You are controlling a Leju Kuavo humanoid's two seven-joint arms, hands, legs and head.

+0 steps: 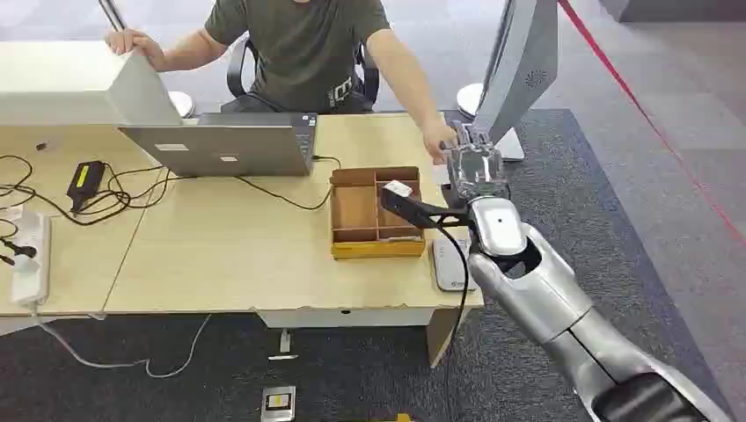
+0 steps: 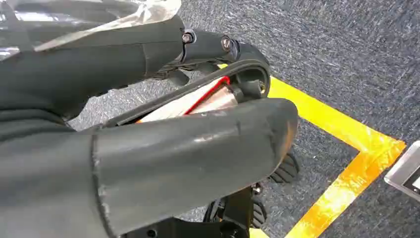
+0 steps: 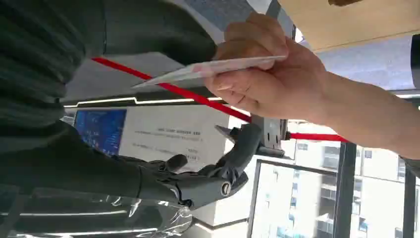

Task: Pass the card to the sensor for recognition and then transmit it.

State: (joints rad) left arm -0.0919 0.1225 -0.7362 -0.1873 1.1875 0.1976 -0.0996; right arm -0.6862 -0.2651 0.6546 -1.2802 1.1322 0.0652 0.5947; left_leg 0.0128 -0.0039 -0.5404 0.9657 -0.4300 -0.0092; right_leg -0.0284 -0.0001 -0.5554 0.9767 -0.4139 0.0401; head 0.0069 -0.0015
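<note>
A person's hand [image 3: 270,87] pinches a thin white card [image 3: 213,69] by one end, right beside my right hand [image 3: 198,181]. My thumb [image 3: 148,29] lies just over the card and my dark fingers [image 3: 233,153] are spread well apart from it, holding nothing. In the head view my right hand [image 1: 475,169] is raised at the table's far right edge, with the person's hand [image 1: 438,141] against it. The white sensor [image 1: 450,264] lies flat on the table's front right corner. My left hand [image 2: 208,134] hangs over the carpet with nothing in it.
A wooden compartment tray [image 1: 376,248] with a white card [image 1: 398,187] in it stands left of the sensor. A laptop [image 1: 220,148], cables and a power strip [image 1: 26,255] lie on the table's left. A person sits behind the table. Yellow floor tape [image 2: 346,148] runs below my left hand.
</note>
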